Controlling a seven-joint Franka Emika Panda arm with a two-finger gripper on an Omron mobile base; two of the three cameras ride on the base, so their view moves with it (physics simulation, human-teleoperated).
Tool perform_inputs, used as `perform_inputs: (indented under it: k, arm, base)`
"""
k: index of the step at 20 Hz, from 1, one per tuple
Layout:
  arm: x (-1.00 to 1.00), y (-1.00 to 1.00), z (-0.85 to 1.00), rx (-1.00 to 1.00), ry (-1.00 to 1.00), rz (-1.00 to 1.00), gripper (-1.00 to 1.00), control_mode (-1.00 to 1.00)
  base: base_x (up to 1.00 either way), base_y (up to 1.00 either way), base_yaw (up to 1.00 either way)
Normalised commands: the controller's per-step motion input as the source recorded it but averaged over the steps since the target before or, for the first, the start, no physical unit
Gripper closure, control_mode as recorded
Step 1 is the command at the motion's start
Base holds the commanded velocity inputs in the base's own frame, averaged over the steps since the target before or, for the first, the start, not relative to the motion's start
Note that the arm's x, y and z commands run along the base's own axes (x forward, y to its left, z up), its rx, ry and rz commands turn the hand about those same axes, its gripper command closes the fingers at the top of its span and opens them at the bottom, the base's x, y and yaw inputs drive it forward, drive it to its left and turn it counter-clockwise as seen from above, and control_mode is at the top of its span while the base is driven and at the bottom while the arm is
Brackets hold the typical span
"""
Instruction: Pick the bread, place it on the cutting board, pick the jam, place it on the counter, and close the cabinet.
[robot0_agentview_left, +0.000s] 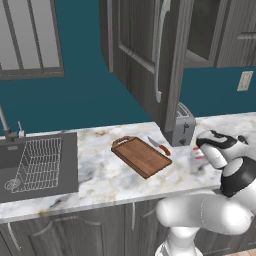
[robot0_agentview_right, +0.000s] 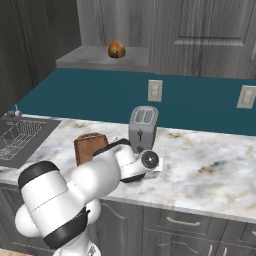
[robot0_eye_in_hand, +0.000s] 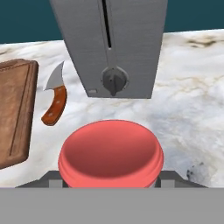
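The jam (robot0_eye_in_hand: 111, 155), with its red lid, sits between the tips of my gripper (robot0_eye_in_hand: 110, 178), which is shut on it, low over the counter (robot0_agentview_left: 100, 172) just in front of the toaster (robot0_eye_in_hand: 113, 48). In the left base view the gripper (robot0_agentview_left: 200, 152) is right of the cutting board (robot0_agentview_left: 141, 156), which lies bare. I cannot tell whether the jar rests on the stone. The bread (robot0_agentview_right: 116, 49) sits on the shelf inside the cabinet. The cabinet door (robot0_agentview_left: 145, 55) stands open, swung out over the counter.
A knife (robot0_eye_in_hand: 55, 103) with an orange handle lies between the cutting board (robot0_eye_in_hand: 15, 109) and the toaster (robot0_agentview_left: 181, 125). A sink with a wire rack (robot0_agentview_left: 37, 165) is at the left. Bare counter (robot0_agentview_right: 210, 170) stretches right of the toaster.
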Motion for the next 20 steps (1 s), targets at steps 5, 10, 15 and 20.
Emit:
perform_inputs:
  k: [5, 10, 15, 20]
  arm:
    - [0.14, 0.00, -0.18, 0.00, 0.00, 0.00, 1.00, -1.00]
    - [0.12, 0.00, -0.14, 0.00, 0.00, 0.00, 1.00, -1.00]
    - [0.12, 0.00, -0.09, 0.00, 0.00, 0.00, 1.00, -1.00]
    - [0.10, 0.00, -0.12, 0.00, 0.00, 0.00, 1.00, -1.00]
  base:
    - [0.00, 0.00, 0.00]
    - [0.00, 0.00, 0.00]
    - [0.00, 0.00, 0.00]
    - [0.00, 0.00, 0.00]
